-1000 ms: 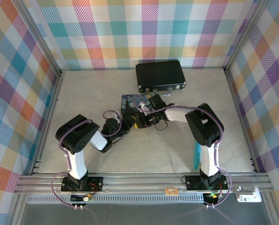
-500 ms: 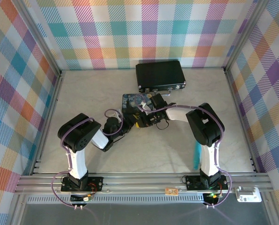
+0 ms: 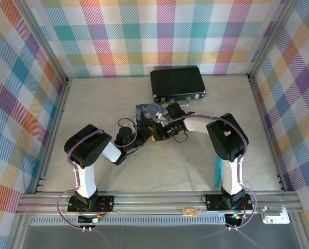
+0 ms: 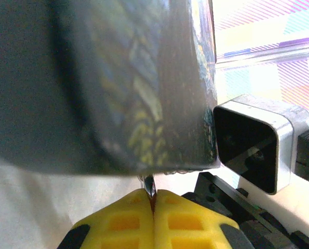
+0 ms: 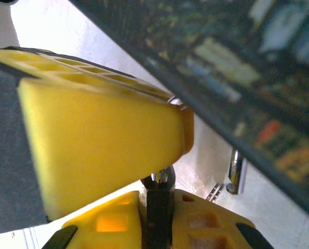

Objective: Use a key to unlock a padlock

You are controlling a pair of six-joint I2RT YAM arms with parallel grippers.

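- Briefcase [image 3: 177,83] sits at the bench's back edge, with the starry tin [image 3: 145,111] mid-bench.
- Right gripper [image 5: 158,202] is clamped on the padlock [image 5: 158,223], just off the tin's near edge.
- Left gripper [image 4: 152,199] pinches the key [image 4: 150,184], tip poking out.
- Looks like the insertion step: line the tip up with the keyhole, then twist.

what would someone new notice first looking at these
Both arms meet mid-table beside the blue painted tin. There the right gripper pinches the small dark padlock, shackle up, while the left gripper is shut on the thin key close by the tin's edge. The loud checked walls and the black briefcase at the back of the table catch the eye next.
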